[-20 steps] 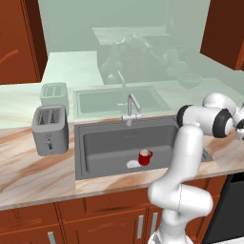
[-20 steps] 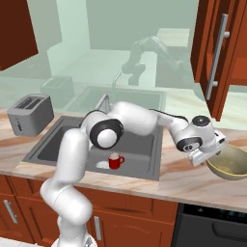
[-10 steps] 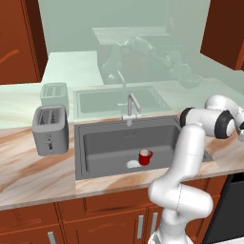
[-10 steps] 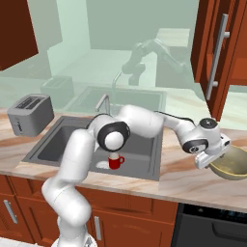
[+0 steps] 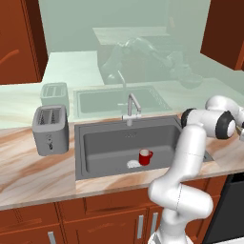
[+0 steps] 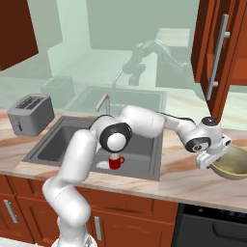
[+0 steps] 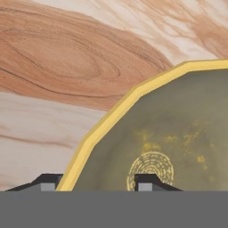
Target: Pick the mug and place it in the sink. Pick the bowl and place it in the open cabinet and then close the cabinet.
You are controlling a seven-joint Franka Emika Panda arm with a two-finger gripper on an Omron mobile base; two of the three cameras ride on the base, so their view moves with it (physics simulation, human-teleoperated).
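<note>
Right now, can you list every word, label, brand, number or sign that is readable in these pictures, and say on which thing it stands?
None can be read.
The toaster has small dark marks on its front, no letters.
The bowl has a yellowish spiral pattern inside, no text.
The mug is plain red.

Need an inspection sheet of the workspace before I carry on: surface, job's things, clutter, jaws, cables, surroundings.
Surface: marbled tan counter around the sink.
Job's things: red mug upright in the sink beside the pale drain; olive bowl on the counter right of the sink; cabinet above it, door open.
Clutter: grey toaster left of the sink.
Jaws: gripper at the bowl's near rim, one fingertip outside the yellow rim and one inside; whether they pinch it cannot be told.
Cables: nothing seen.
Surroundings: silver faucet behind the sink, pale green backsplash, low wooden cabinets below.
</note>
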